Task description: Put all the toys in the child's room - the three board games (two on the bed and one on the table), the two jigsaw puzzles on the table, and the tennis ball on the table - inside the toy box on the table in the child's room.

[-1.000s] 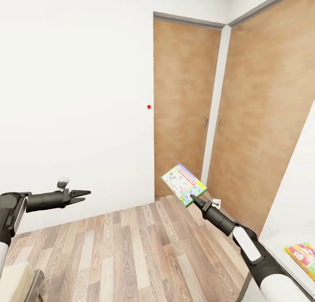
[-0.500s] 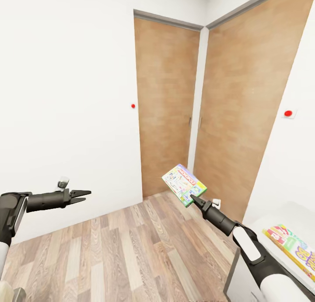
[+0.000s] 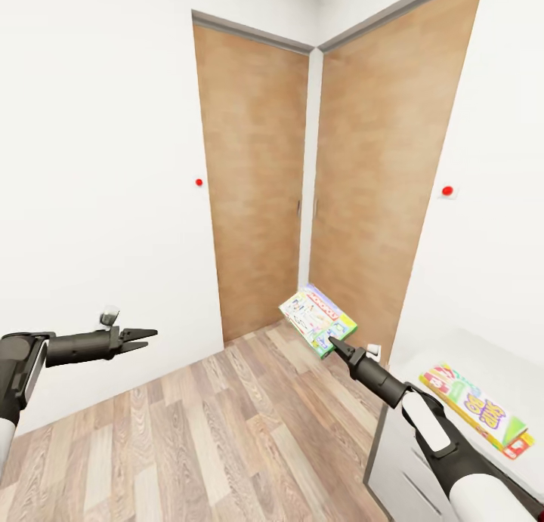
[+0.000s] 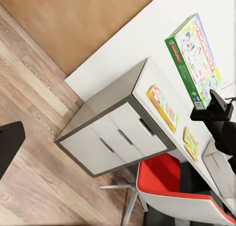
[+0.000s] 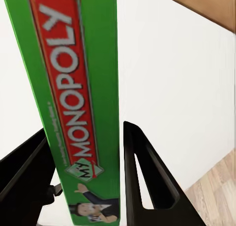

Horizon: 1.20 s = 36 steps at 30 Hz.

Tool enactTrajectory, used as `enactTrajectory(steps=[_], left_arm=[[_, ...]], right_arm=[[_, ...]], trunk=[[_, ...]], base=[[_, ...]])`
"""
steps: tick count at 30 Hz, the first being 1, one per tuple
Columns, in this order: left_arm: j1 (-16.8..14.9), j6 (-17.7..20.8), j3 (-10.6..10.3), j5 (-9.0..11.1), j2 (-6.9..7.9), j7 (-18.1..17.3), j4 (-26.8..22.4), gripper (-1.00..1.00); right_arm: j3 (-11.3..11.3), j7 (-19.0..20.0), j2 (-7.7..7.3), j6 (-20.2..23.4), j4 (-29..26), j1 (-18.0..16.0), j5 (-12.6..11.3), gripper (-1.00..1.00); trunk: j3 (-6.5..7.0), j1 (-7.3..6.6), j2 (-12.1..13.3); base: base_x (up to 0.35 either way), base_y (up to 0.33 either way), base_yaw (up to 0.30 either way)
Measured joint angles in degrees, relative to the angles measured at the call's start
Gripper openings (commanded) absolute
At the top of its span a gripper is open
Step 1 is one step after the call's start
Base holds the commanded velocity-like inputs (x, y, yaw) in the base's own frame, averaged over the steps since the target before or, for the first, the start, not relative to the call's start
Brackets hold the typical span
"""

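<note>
At nine o'clock in my head view, my left gripper (image 3: 148, 338) hangs over the wood plank floor (image 3: 227, 431), its jaws wide open. My right gripper (image 3: 332, 344) is clamped on the flat white-and-green board game box with the red logo (image 3: 317, 319), held in the air before the brown wooden doors (image 3: 302, 182). At four o'clock a second colourful game box (image 3: 474, 411) lies on the pale grey-white desk (image 3: 483, 363).

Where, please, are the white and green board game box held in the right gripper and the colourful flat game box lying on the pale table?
white and green board game box (image 3: 318, 319), head view, cover's middle.
colourful flat game box (image 3: 476, 410), head view, printed top face.
</note>
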Motion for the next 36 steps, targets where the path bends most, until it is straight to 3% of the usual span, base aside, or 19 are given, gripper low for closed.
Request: enactTrajectory(steps=[22, 29, 36], left_arm=[[0.01, -0.71, 0.01, -0.02, 0.00, -0.06, 0.00, 1.00], [0.01, -1.17, -0.06, 0.01, 0.01, -0.02, -0.01, 1.00], [0.01, -1.25, -0.08, 0.01, 0.01, -0.01, 0.01, 1.00]], right_arm=[[-1.27, 0.27, -0.16, 0.10, -0.42, 0.03, -0.13, -1.00], [-1.28, 5.70, -6.41, 0.32, -2.99, 2.37, -0.39, -1.00], [-1.33, 11.90, -9.92, 0.43, -3.62, 3.62, -0.52, -1.00]], trunk=[[-0.49, -0.01, -0.01], [-0.63, -0.01, -0.01], [-0.77, -0.01, -0.01]], base=[[-0.034, 0.028, -0.265], [0.000, 0.000, -0.265], [0.000, 0.000, -0.265]])
